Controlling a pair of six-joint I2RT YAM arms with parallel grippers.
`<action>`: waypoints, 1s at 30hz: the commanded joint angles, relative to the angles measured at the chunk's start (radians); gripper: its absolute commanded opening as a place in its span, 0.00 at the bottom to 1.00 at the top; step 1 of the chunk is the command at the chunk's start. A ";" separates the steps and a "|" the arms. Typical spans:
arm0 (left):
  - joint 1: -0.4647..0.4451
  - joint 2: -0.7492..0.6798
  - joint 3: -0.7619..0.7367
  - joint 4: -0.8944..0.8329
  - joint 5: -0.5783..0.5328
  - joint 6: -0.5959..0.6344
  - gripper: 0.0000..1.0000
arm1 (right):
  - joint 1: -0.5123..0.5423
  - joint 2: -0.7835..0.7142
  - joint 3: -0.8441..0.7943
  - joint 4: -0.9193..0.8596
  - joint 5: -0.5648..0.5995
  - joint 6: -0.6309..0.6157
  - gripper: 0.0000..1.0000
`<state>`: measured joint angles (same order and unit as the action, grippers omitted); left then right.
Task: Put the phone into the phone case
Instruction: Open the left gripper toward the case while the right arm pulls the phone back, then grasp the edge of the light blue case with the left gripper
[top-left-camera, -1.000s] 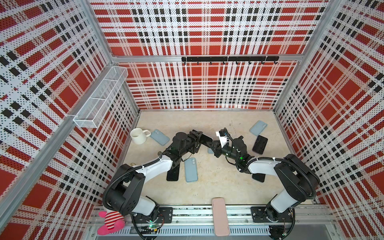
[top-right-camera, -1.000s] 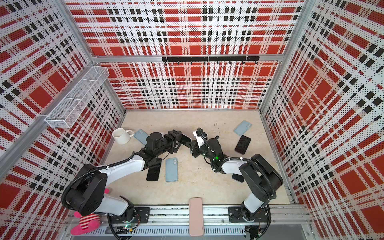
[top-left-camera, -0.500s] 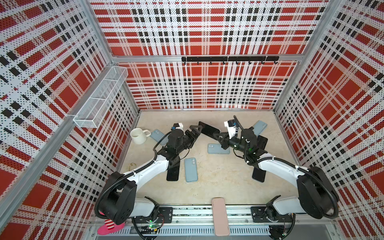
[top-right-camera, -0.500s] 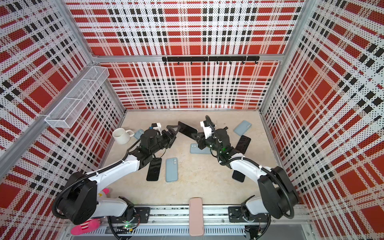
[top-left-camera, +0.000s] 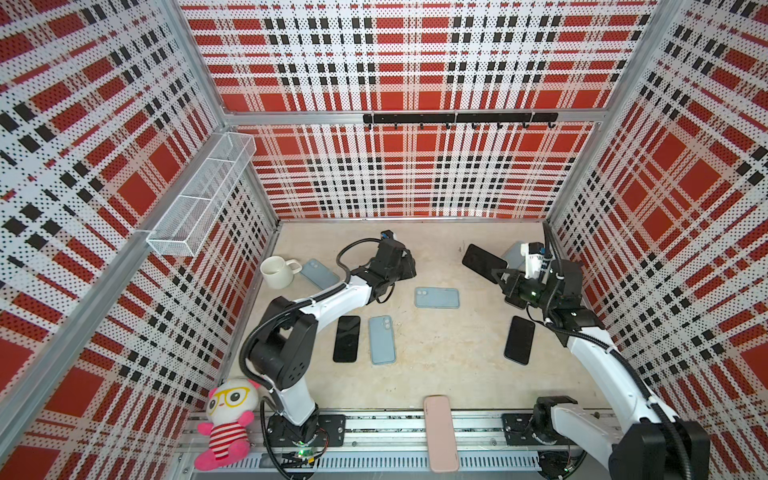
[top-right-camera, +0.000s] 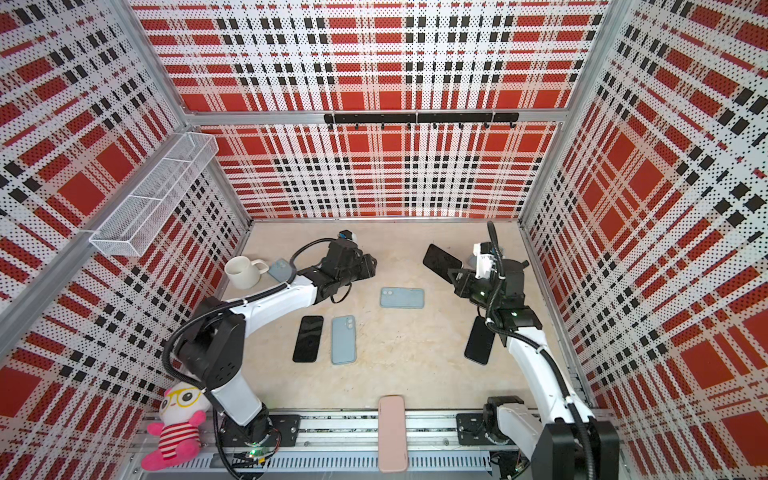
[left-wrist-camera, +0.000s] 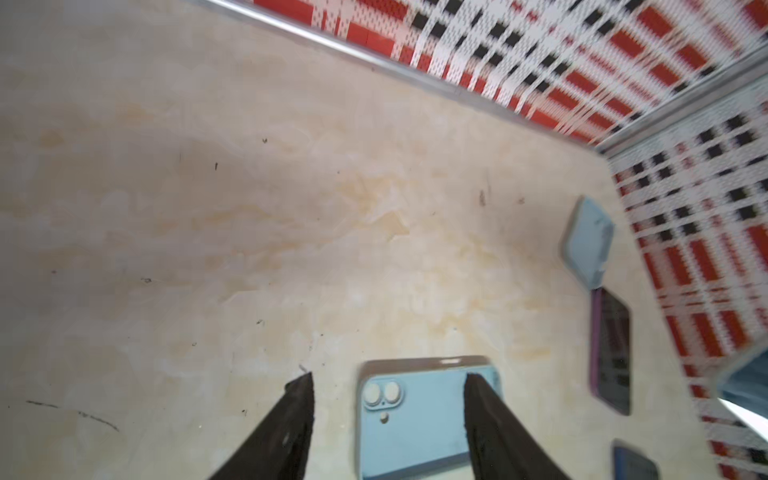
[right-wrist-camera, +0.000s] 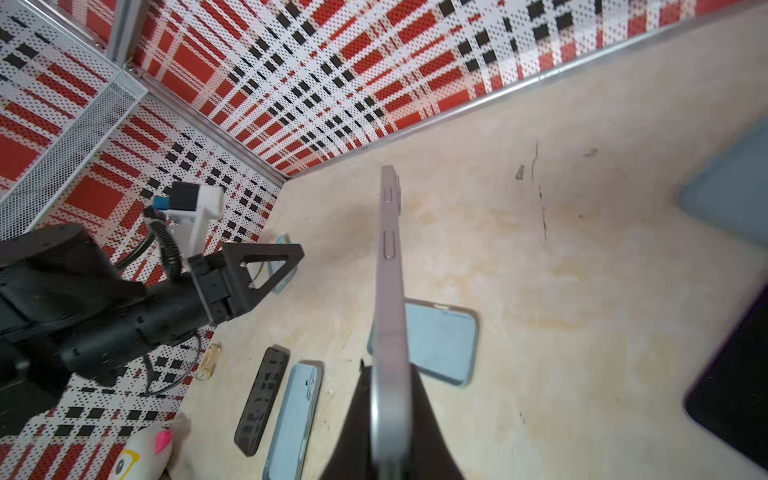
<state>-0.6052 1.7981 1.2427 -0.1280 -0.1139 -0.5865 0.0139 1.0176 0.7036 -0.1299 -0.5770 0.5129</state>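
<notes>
Right jaws are clenched on one short end of the phone (top-left-camera: 484, 264), holding it clear of the surface (top-left-camera: 436, 365). Its long axis runs straight out ahead of those jaws, and it is tipped up on its side rather than flat, so my right wrist view looks along its pale edge and side buttons. Left jaws stand parted with nothing between them. The blue phone case (top-left-camera: 437, 297) lies flat on the surface, below and ahead of the right jaws, off to one side of the phone's line. Its long axis runs from one arm toward the other, not in line with the phone's, and its camera cutout is at the end toward my left jaws. In the left wrist view that end shows under and between the left fingertips; how far above it they hang I cannot tell. I judge the left jaws the nearer, placed to steady the case while the right ones turn the phone flat and line it up. A second blue case (top-left-camera: 382, 339) and a dark phone (top-left-camera: 346, 338) lie side by side behind the left jaws, toward that arm's base. No brand, label or writing is readable; the screens are dark.
</notes>
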 joint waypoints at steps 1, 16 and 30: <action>-0.043 0.079 0.075 -0.122 -0.044 0.076 0.57 | -0.040 -0.054 -0.022 -0.050 -0.129 0.013 0.00; -0.091 0.271 0.164 -0.204 -0.046 0.081 0.43 | -0.069 -0.067 -0.066 -0.027 -0.181 0.048 0.00; -0.093 0.285 0.150 -0.232 -0.023 0.127 0.14 | -0.069 -0.055 -0.055 -0.074 -0.153 0.007 0.00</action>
<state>-0.6918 2.0830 1.3869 -0.3290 -0.1402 -0.4870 -0.0425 0.9657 0.6357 -0.2096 -0.7303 0.5415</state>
